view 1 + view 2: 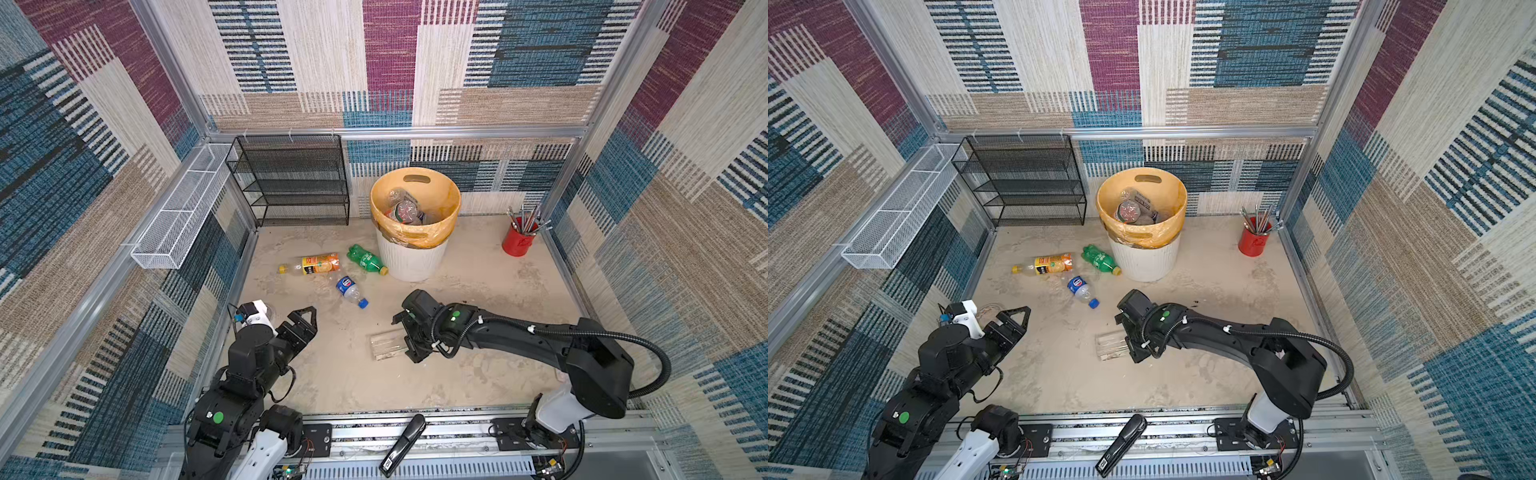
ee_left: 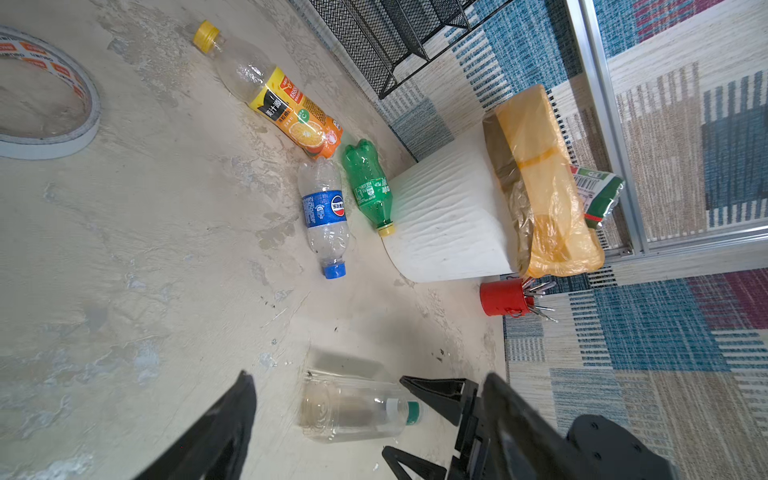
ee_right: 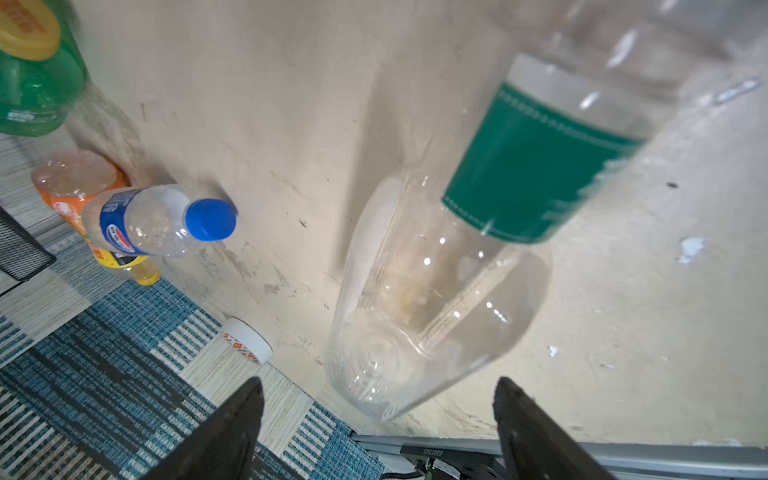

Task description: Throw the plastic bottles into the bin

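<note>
Four loose bottles point(image 2: 286, 104) point(image 2: 368, 187) point(image 2: 326, 216) point(image 2: 353, 409), one bin point(image 2: 449, 208), one red cup point(image 2: 500, 297), one black rack point(image 2: 374, 33), one white basket point(image 1: 174, 216), one tape roll point(image 2: 62, 143)

woven patchwork walls point(image 1: 390, 50) in blue, plum and beige, framed by aluminium rails point(image 1: 395, 134). the mottled sandy floor point(image 1: 478, 299) is evenly lit. a black mesh rack point(image 1: 291, 183) stands at the back; a white wire basket point(image 1: 178, 212) hangs on the side wall next to it.

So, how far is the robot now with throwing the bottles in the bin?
Done: some bottles already lie inside the bin. In hand: nothing is gripped. The right gripper stands open around the cap end of a clear bottle lying on the table. The left gripper is open and empty. Left: that clear bottle, plus the orange-label bottle, green bottle and blue-label bottle lying beside the bin.
</note>
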Robot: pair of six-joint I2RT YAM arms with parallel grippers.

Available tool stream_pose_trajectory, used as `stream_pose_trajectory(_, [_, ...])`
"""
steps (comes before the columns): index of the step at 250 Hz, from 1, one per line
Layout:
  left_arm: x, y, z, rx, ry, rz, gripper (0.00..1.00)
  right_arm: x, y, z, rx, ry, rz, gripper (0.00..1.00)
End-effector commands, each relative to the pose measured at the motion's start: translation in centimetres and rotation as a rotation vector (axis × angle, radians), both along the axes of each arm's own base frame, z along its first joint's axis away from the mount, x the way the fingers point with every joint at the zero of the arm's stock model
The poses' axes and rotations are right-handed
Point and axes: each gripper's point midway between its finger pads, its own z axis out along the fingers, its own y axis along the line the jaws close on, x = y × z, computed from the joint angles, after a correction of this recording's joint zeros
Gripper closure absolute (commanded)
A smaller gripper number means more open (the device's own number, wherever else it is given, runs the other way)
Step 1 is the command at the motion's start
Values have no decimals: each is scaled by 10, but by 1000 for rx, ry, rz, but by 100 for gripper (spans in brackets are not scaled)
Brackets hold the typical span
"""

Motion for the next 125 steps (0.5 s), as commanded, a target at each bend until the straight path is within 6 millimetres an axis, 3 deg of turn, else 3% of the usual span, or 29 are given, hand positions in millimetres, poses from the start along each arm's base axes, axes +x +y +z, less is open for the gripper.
stream_pose_trajectory(1, [-2, -2, 7, 4, -17, -22, 13, 0, 0, -9, -33, 29, -14, 12])
stream_pose_trajectory(36, [1, -3, 10, 21, -25, -30, 13, 0, 0, -28, -73, 55, -7, 13])
stream_pose_trajectory(75, [3, -3, 10, 32, -24, -34, 13, 0, -5, -39, -102, 47, 0, 24])
stream_pose_trajectory(125, [5, -2, 8, 35, -18, -24, 13, 5, -18, -23, -107, -46, -4, 45])
